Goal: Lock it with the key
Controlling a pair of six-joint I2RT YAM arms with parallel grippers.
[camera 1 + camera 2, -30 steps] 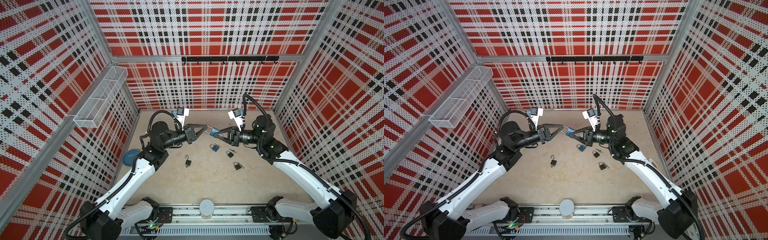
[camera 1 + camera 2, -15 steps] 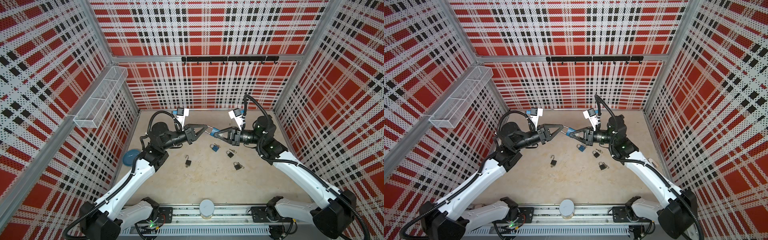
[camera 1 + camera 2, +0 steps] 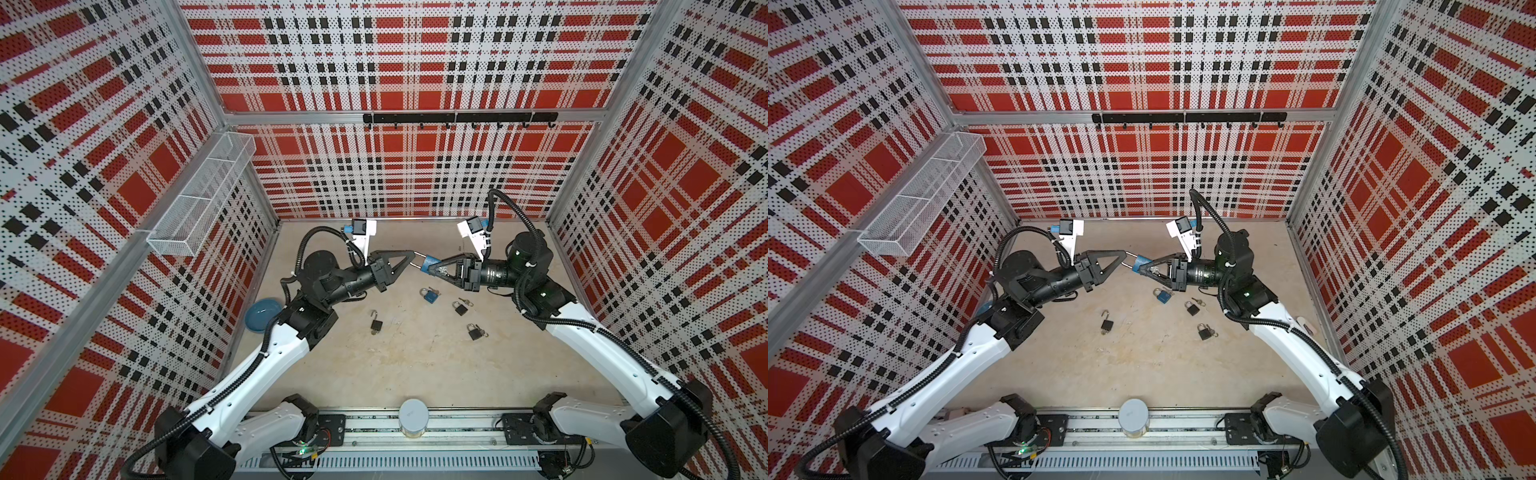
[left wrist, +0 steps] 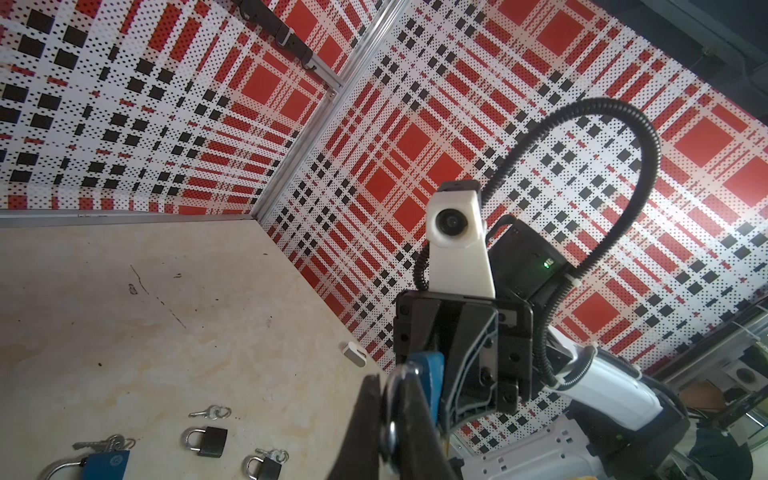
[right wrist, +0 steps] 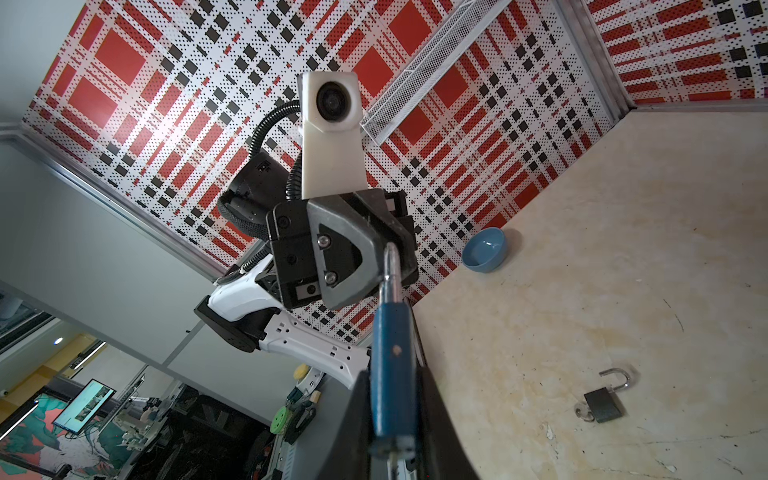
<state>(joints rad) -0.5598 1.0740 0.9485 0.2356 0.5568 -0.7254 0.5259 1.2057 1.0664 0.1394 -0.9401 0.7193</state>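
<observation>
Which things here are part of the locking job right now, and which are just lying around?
In use: held blue padlock, left gripper on its shackle, right gripper on its body.

Lying about: second blue padlock with keys, three black padlocks, blue bowl, wire basket, hook rail.
</observation>
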